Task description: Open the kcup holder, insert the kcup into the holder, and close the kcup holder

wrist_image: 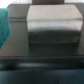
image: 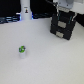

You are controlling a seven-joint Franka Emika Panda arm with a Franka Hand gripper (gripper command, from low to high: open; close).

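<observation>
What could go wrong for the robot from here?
The gripper hangs right over the kcup holder, which looks closed; a poor grab might shove the box instead of pulling the tray out. The kcup stands far off, small and upright, so it could tip when grabbed. The wrist view is blurry, making aim harder.

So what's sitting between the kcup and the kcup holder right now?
Nothing: in the exterior view, only bare white table separates the kcup from the kcup holder.
</observation>
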